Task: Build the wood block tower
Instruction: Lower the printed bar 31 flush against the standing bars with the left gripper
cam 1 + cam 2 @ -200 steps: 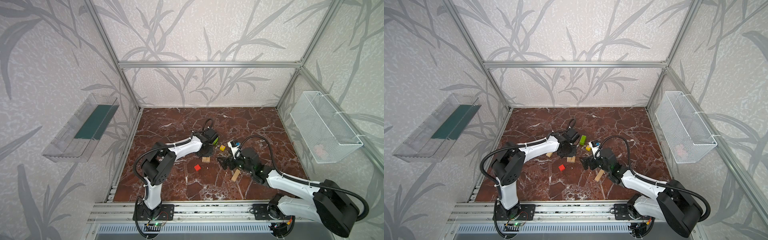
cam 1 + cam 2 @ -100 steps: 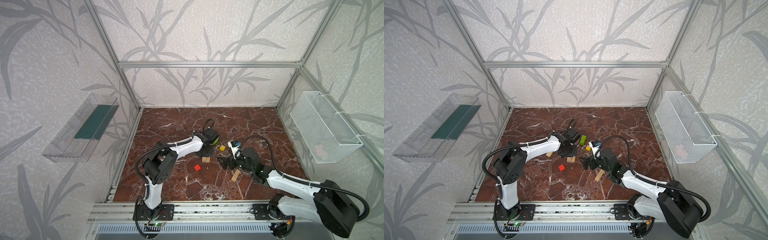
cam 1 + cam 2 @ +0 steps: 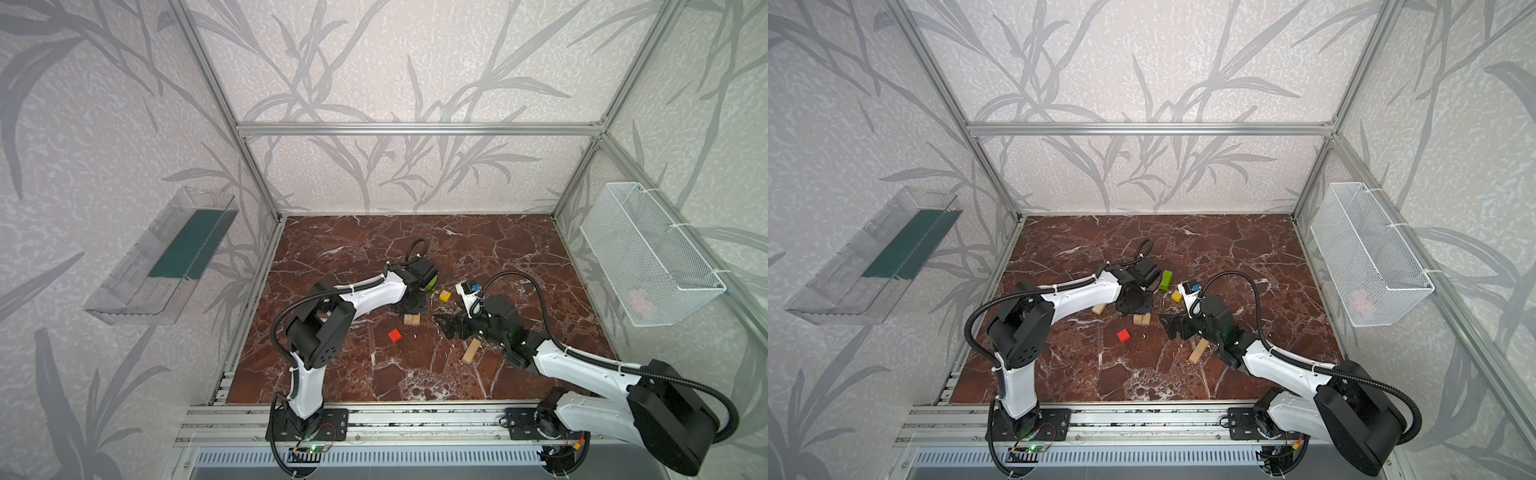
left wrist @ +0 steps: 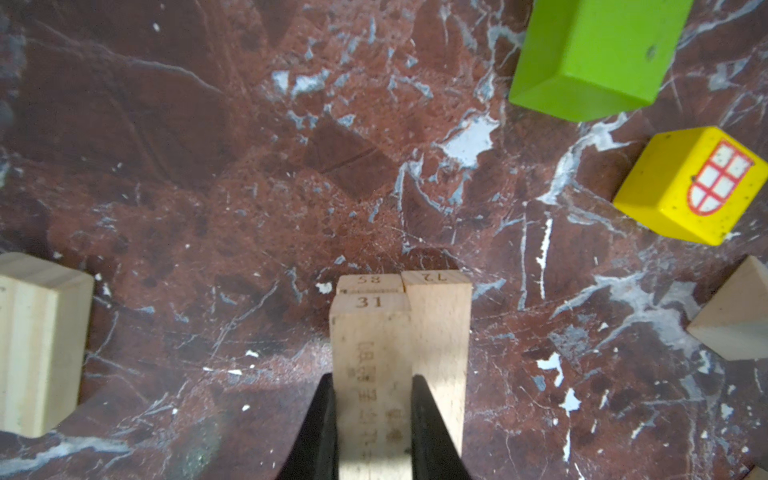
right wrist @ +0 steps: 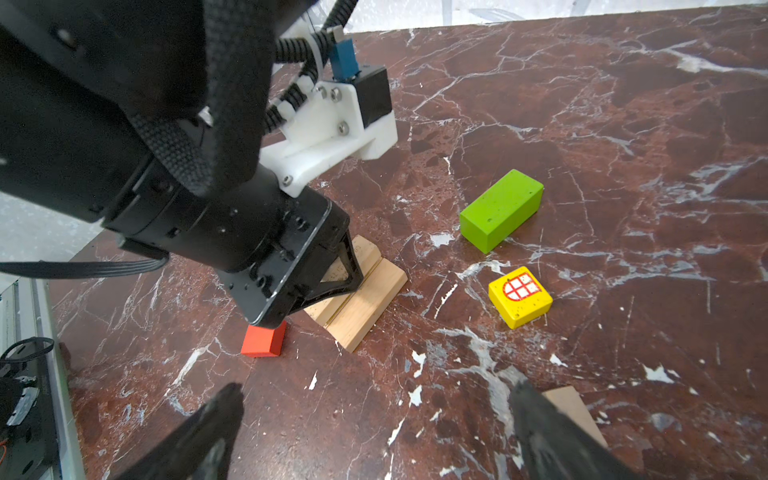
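Observation:
My left gripper is shut on a plain wood plank marked 31. That plank lies on a second plank, with a third flat beside it. In both top views this gripper points down at the planks. The red cube lies just in front of them. The lime-green bar and yellow cube lie behind. My right gripper is open and empty, low over bare floor to the right of the planks.
A loose plank lies beside my right arm. Another wood block sits under my left arm. A small wood piece lies near the yellow cube. A wire basket and a clear bin hang on the side walls.

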Controlling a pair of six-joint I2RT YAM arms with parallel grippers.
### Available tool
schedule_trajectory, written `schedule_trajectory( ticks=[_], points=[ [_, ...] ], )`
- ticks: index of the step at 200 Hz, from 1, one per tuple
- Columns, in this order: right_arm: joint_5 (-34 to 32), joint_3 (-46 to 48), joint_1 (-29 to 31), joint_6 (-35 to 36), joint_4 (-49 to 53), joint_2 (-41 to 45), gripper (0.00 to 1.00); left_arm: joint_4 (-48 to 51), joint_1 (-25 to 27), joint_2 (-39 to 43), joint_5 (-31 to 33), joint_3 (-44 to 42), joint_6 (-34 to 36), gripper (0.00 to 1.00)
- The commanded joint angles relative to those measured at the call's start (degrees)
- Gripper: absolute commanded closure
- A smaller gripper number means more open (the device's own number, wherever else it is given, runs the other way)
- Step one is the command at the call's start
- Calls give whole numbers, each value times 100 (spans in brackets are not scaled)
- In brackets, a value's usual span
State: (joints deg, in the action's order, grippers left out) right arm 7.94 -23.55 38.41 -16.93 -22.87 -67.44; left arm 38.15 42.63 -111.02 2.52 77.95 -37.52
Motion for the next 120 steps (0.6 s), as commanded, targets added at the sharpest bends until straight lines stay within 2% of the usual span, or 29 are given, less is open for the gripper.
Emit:
schedule_trajectory(
  ticks=[1,91,120],
  points=[
    [-74,61,-31,-13,-86,109,1,195,26,-145,161,167,-7,100],
    [-52,59,-34,-25,-86,99,1,228,26,-209,205,218,-39,100],
    [-56,52,-42,-21,-86,92,1,243,26,-209,215,226,-54,91]
  ],
)
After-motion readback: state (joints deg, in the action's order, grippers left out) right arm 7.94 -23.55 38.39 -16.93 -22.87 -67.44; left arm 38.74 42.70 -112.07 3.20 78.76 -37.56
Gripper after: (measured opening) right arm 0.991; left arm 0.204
